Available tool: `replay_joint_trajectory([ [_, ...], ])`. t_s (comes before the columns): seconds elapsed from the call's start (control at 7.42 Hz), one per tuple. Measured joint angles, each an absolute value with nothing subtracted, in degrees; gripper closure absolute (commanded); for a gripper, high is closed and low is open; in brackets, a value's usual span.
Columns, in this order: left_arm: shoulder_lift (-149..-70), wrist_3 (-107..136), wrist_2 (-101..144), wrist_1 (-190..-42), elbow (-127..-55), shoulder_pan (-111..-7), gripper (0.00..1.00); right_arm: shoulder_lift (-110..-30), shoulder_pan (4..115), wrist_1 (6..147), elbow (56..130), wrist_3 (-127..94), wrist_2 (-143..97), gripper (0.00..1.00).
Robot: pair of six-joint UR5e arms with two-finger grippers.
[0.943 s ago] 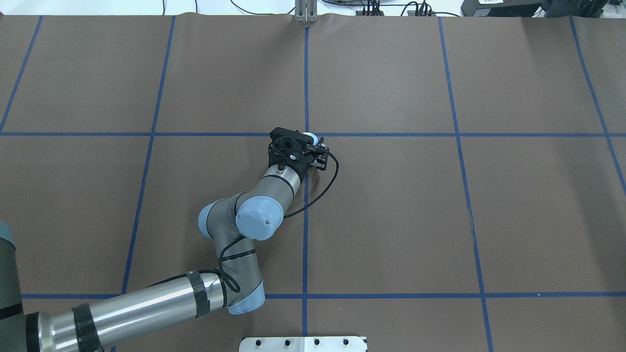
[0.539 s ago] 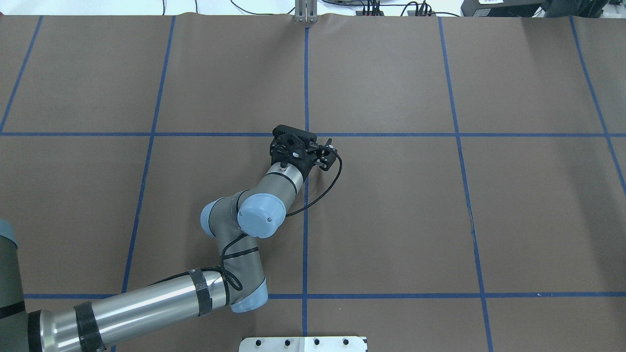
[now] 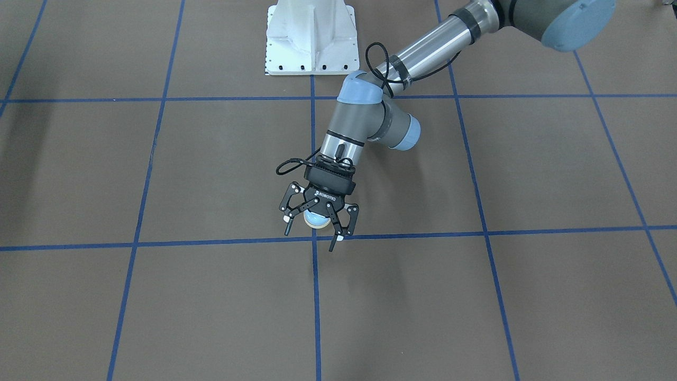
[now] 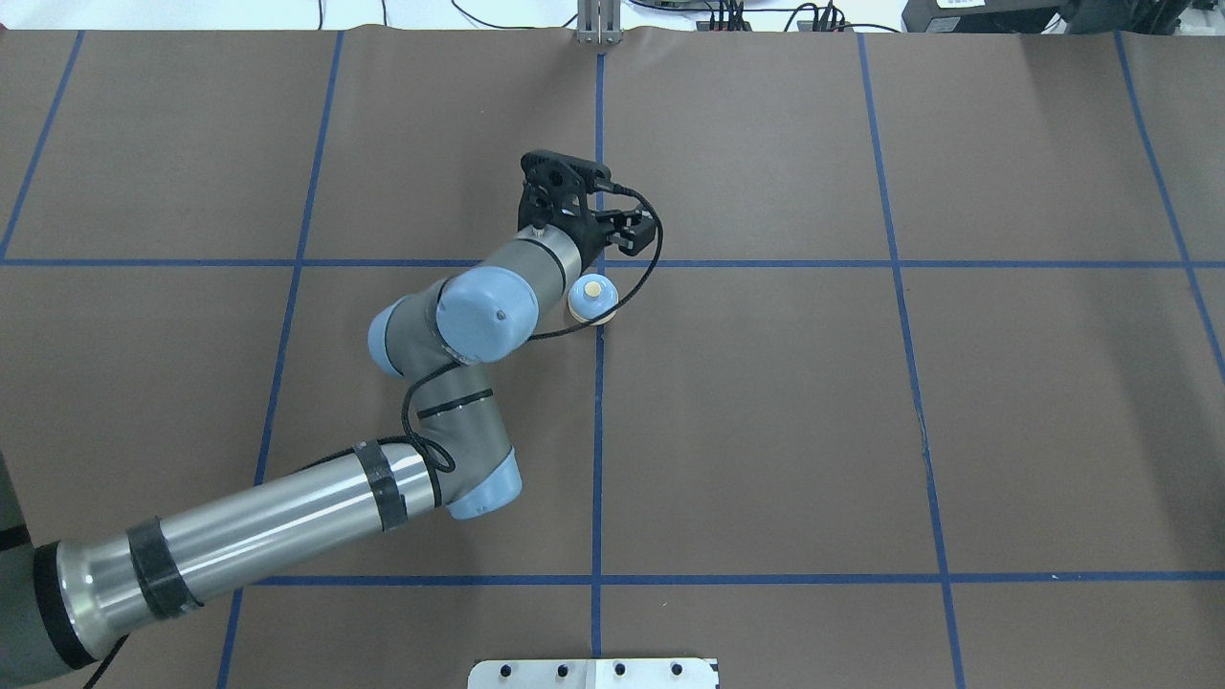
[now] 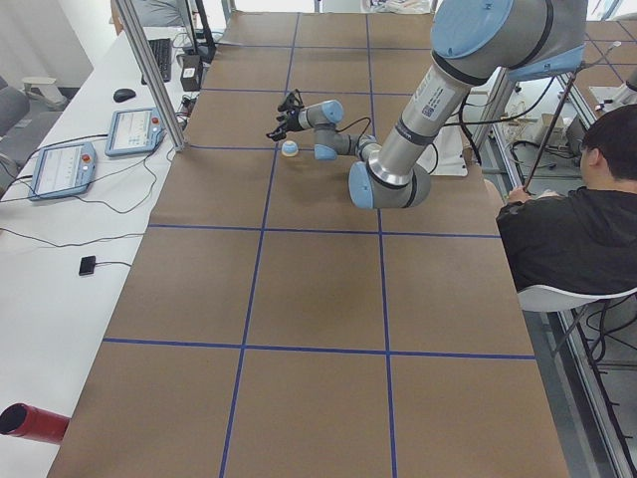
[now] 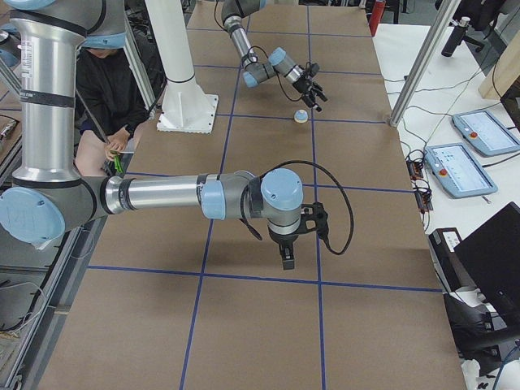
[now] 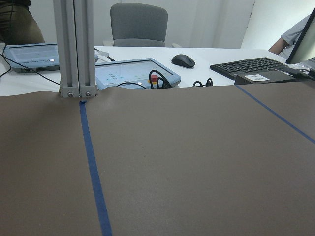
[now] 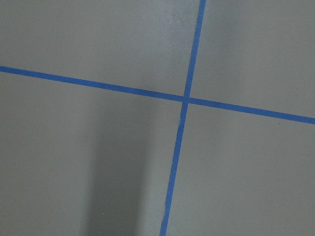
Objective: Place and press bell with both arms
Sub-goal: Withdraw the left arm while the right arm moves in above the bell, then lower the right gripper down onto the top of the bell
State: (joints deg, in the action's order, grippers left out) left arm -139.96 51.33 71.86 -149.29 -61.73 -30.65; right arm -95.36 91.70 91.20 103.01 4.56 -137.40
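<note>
The bell [image 4: 591, 299], light blue with a cream button, stands on the brown table next to the centre tape crossing. It also shows in the front view [image 3: 316, 219], the left side view [image 5: 290, 148] and the right side view [image 6: 301, 115]. My left gripper [image 3: 310, 238] is open and empty, raised above the table just beyond the bell, which shows between its spread fingers. From overhead its black body [image 4: 560, 187] hides the fingers. My right gripper [image 6: 286, 253] points down over the table far from the bell; I cannot tell whether it is open or shut.
The white pedestal base [image 3: 309, 39] stands at the robot's edge. An aluminium post [image 4: 598, 24] stands at the far edge, with pendants [image 7: 135, 71] and a keyboard [image 7: 246, 66] behind it. A seated person [image 5: 567, 224] is beside the table. Blue tape lines [image 8: 184, 98] grid the mat.
My left gripper has risen and swung toward the far edge. The bell, covered by the gripper before, now stands free on the table.
</note>
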Motion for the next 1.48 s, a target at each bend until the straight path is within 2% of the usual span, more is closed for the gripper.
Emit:
replay_joint_trajectory([
  [0.4,-134.97,50.5,88.7,-144.04,-62.99,-41.64,0.0,-83.84,82.82,95.04,103.61,-8.84,-137.64,0.0],
  [0.67,-129.04,46.41,99.67,-143.49,-63.8,-49.43,0.0,-72.52,74.92,101.16,103.09,-20.49,-137.27,0.0],
  [1.08,-118.91,33.97,110.24,-143.49,-64.81,-58.73,0.0,-59.53,62.6,102.99,102.45,-43.24,-135.11,0.01],
  [1.21,-115.66,30.24,113.25,-143.53,-65.25,-61.49,0.0,-56.05,58.41,102.92,101.89,-50.38,-132.71,0.17],
  [1.35,-112.15,26.95,116.01,-143.58,-66.32,-64.15,0.0,-52.03,54.04,102.84,100.3,-57.36,-129.19,0.38],
  [1.48,-108.83,24.49,118.66,-143.62,-67.9,-66.78,0.0,-47.82,50.58,101.88,97.22,-63.45,-126.15,0.79],
])
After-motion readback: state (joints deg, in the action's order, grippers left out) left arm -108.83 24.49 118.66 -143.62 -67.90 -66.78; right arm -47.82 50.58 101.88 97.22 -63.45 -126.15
